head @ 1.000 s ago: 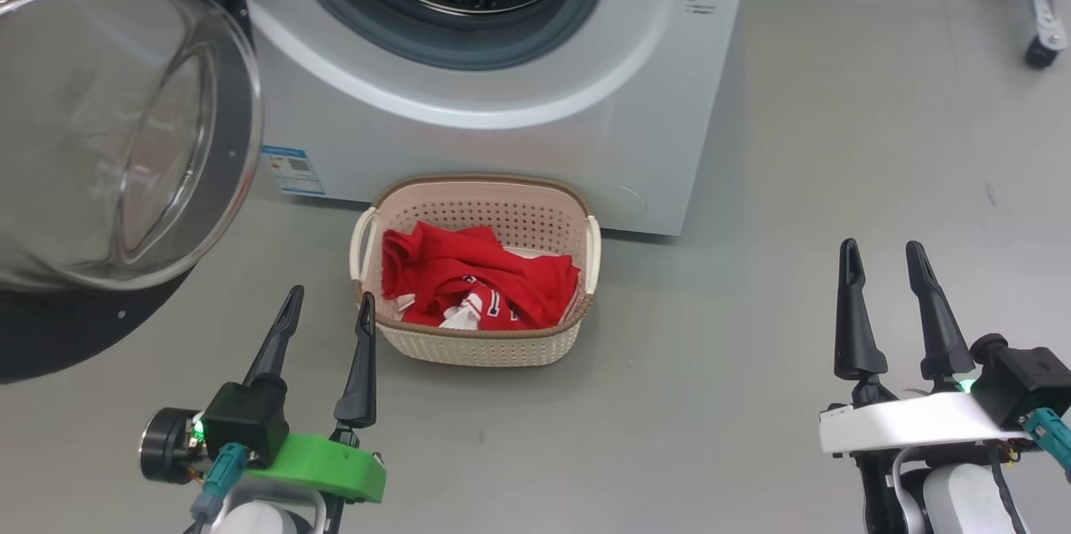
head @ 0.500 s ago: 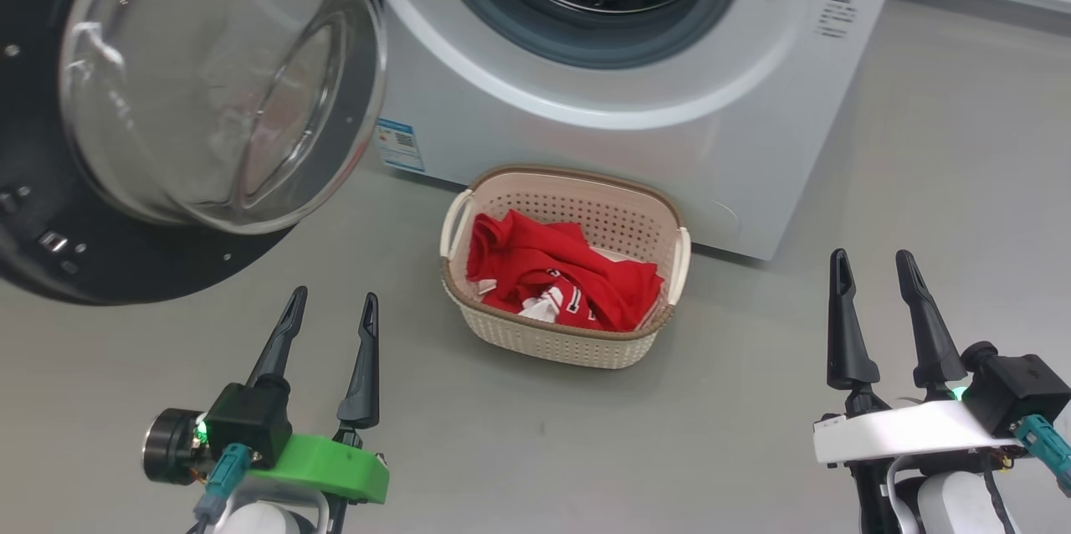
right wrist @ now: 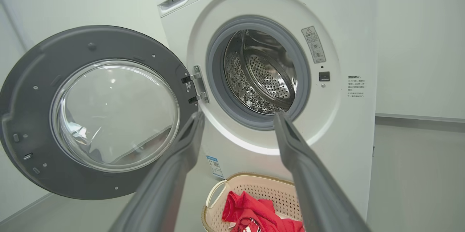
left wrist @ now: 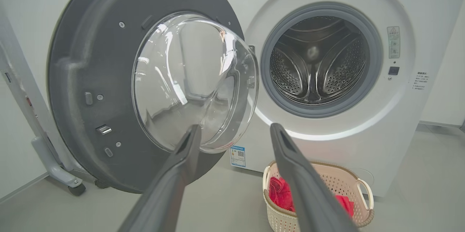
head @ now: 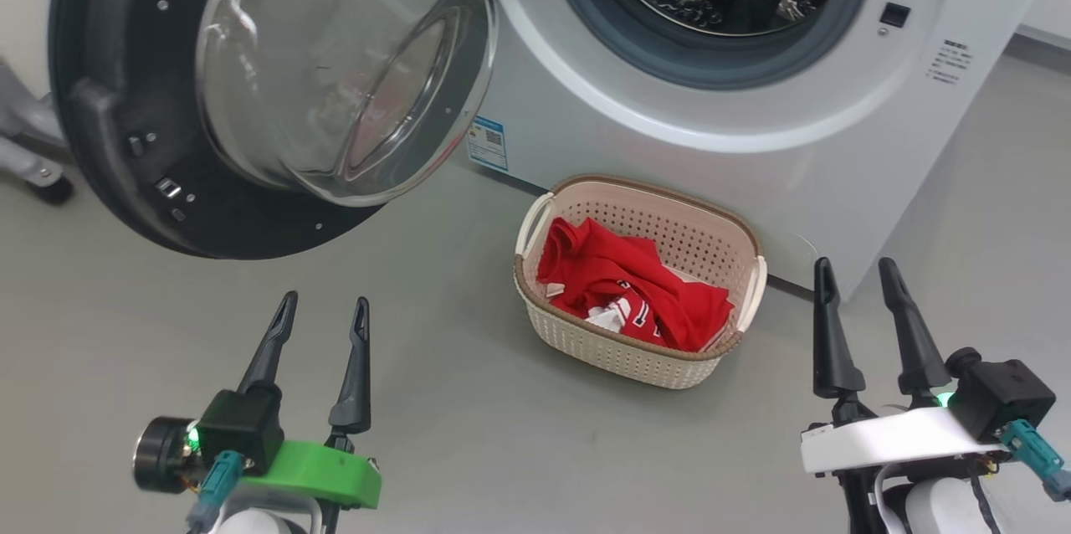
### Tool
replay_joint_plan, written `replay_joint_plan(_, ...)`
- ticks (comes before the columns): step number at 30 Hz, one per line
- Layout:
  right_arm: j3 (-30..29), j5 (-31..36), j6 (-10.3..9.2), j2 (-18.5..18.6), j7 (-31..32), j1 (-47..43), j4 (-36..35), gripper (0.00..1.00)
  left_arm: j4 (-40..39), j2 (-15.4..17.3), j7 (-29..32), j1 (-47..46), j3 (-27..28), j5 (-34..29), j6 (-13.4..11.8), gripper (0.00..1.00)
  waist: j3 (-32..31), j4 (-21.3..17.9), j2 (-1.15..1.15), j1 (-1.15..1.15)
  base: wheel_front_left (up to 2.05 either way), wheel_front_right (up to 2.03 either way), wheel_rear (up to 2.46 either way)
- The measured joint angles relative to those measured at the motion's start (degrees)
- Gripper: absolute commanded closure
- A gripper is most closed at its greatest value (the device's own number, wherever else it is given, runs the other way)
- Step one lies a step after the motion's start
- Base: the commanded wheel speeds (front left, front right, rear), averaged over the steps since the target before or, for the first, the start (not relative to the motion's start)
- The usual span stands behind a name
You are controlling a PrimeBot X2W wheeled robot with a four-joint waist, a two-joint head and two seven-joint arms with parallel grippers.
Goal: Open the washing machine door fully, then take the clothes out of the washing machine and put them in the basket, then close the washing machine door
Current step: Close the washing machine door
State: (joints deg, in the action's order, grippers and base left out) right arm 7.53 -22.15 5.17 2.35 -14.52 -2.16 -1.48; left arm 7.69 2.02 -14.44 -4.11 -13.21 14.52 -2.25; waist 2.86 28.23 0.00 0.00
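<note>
The washing machine stands with its door swung wide open to the left, its glass bowl facing me. Its steel drum looks bare inside. Red clothes lie in the cream basket on the floor before the machine. My left gripper is open, low at the left, short of the door. At the lower right, my right gripper is open and holds nothing, right of the basket.
A wheeled white frame leg stands behind the open door at the far left. Grey floor spreads between my grippers and the basket. A white wall runs right of the machine.
The head view has swung left and tilted up, so the door, machine and basket shifted right in it. Both grippers stay open in much the same pose.
</note>
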Motion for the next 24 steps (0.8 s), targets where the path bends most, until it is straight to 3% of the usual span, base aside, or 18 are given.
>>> replay_joint_plan(24, 3.1, -0.5, 0.05, 0.0, 0.0, 0.4, 1.0, 0.0, -2.6, 0.3, 0.0, 3.1, 3.2, -0.3, -0.6, 0.0, 0.7, 2.3, 0.0, 0.0, 0.0, 0.0, 0.0)
